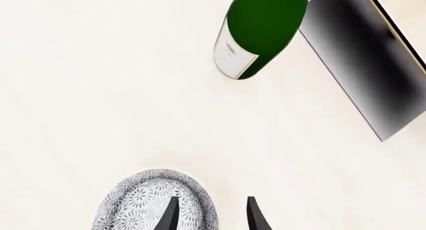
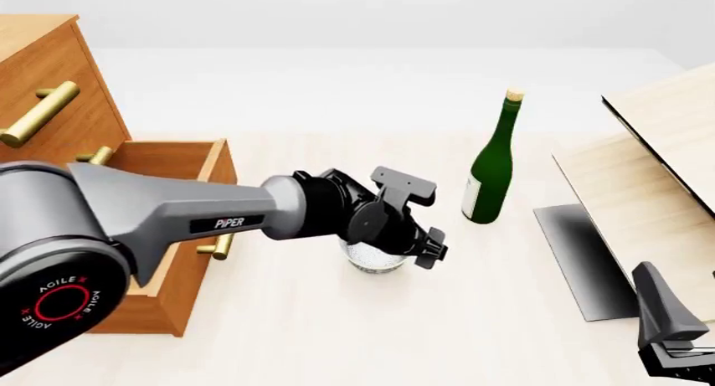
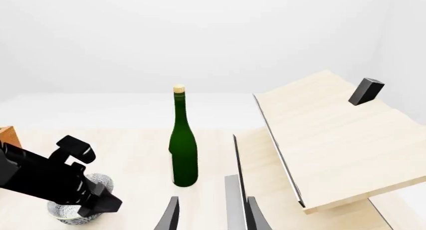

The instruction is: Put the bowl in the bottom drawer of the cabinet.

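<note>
The speckled white-grey bowl [image 1: 149, 202] stands on the table, and the front view shows only its lower part [image 2: 372, 260] under my left gripper [image 2: 393, 239]. The left gripper [image 1: 213, 216] is open and low over the bowl. One finger [image 1: 169, 215] is over the bowl's inside and the other is outside its rim. The orange-brown cabinet [image 2: 62, 93] stands at the left, with its bottom drawer [image 2: 167, 298] pulled out. My right gripper [image 2: 671, 331] is at the near right, open [image 3: 213, 216] and holding nothing.
A tall green bottle [image 2: 490, 172] stands right of the bowl and a little farther back. Pale wood panels [image 2: 659, 151] with a dark grey plate [image 2: 581, 252] lean at the right. Brass bar handles [image 2: 39, 114] stick out of the upper drawer fronts.
</note>
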